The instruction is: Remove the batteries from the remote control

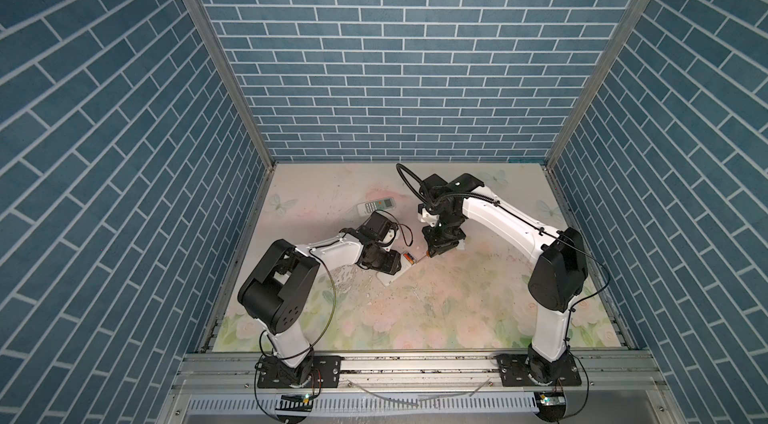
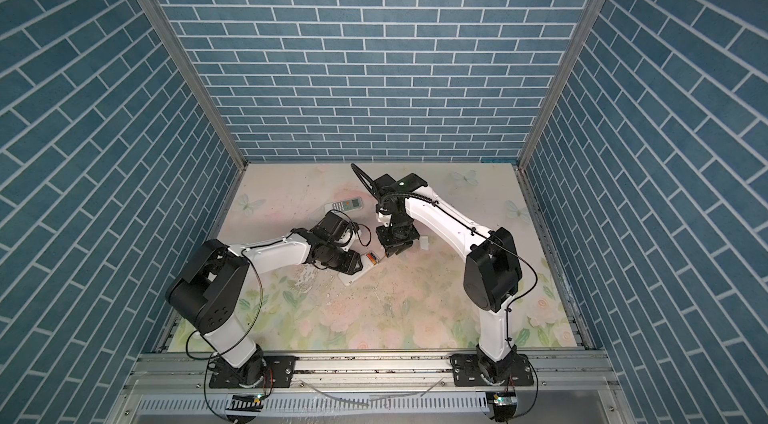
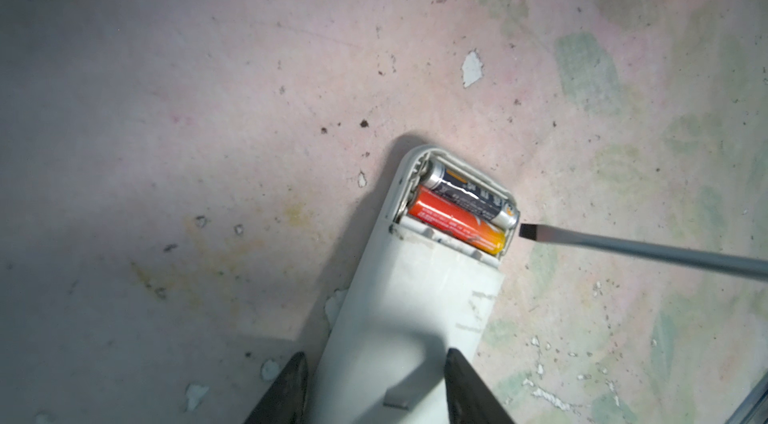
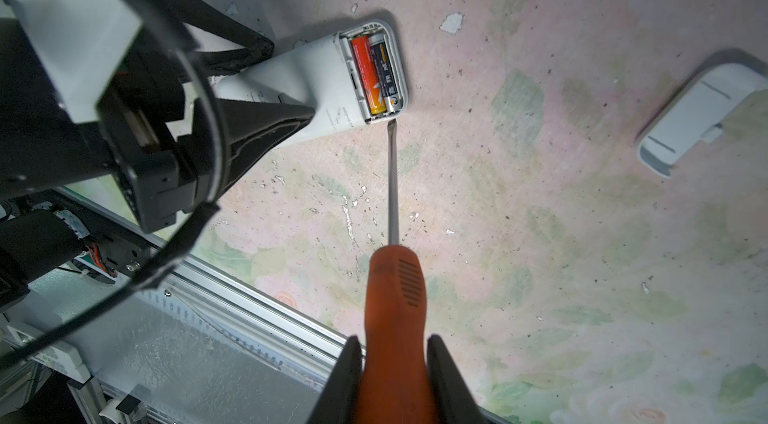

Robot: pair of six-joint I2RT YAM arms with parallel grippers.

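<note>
Between our right jaws sits the orange handle of the screwdriver point(image 4: 395, 310), pinched on both sides. Its thin shaft runs out ahead to a flat tip that stops just beside the long side wall of the remote control point(image 4: 307, 85), outside the open battery bay and not yet in it. Our left jaws are closed across the remote's body at its other end, one on each flank, and look to be pinning it to the table point(image 1: 457, 301). In both top views the remote lies near the middle of the table, a little to the left, with the open bay turned toward the right arm. Inside the bay an orange battery point(image 3: 457, 224) and a black battery point(image 3: 469, 193) lie side by side, both still seated, the black one against the end wall with its silver end nearest the tip. To the right, past the screwdriver, a white cover point(image 4: 702, 110) lies apart on the table, so we judge the opening done and the prying-out step in hand. The next move calls for lifting the tip over the bay's wall, seating it under the end of the black battery and levering gently upward while our left jaws hold the body down. At the far side, left of the right arm, a second remote point(image 1: 376, 206) lies buttons up; whether it holds batteries we cannot tell.
</note>
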